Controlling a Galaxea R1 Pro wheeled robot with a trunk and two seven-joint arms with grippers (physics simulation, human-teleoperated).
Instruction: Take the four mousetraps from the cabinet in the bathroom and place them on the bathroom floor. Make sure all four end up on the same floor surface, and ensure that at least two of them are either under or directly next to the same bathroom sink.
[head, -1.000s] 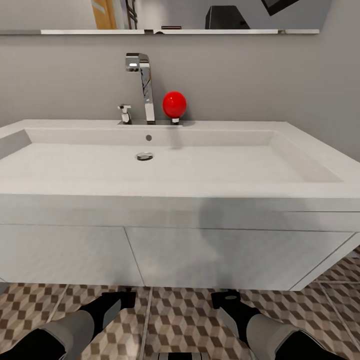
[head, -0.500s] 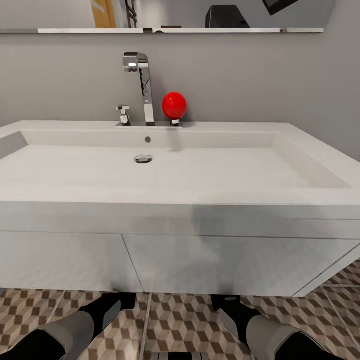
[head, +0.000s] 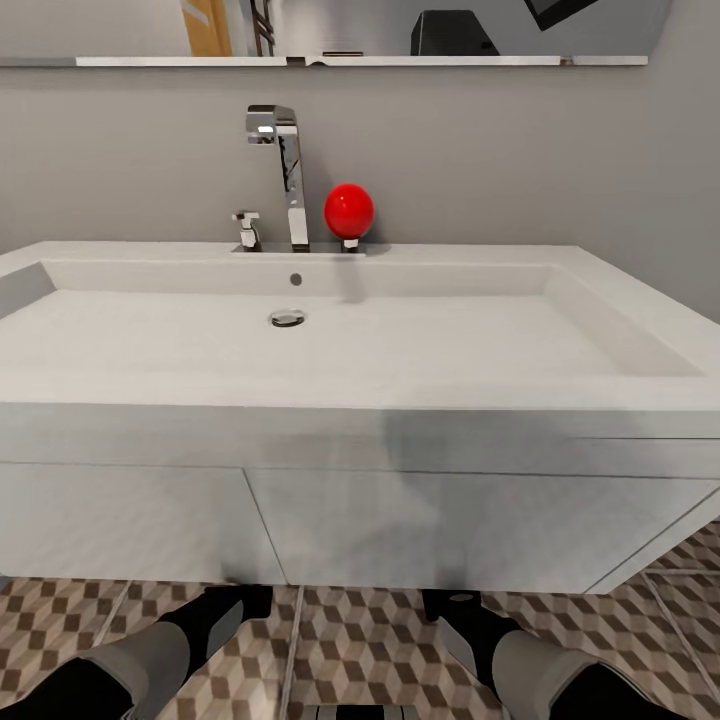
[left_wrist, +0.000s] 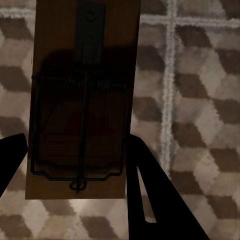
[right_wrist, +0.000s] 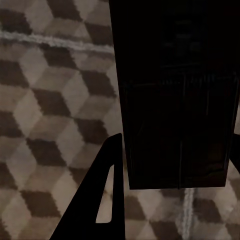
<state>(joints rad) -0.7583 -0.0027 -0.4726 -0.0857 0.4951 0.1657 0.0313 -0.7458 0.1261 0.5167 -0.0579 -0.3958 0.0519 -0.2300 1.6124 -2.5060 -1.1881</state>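
The white sink (head: 340, 350) with its chrome tap (head: 285, 175) and red ball (head: 348, 211) sits on the white vanity (head: 400, 525) right in front of me. Both grippers hang low over the cube-patterned bathroom floor (head: 360, 650), at the vanity's lower edge. My left gripper (head: 238, 603) (left_wrist: 77, 142) is shut on a tan mousetrap (left_wrist: 85, 100) with a dark wire frame, the tiles close behind it. My right gripper (head: 452, 603) (right_wrist: 177, 140) is shut on a second mousetrap (right_wrist: 177, 75), which is dark in shadow. The cabinet is in view below the basin.
A grey wall and a narrow shelf (head: 330, 62) under a mirror rise behind the basin. The vanity's front overhangs the floor just ahead of both grippers. Tiled floor (head: 690, 545) runs on past the vanity's right end.
The head camera shifted slightly a second ago, so the sink looks a little nearer. Since half a second ago nothing has moved, and both grippers hold where they were.
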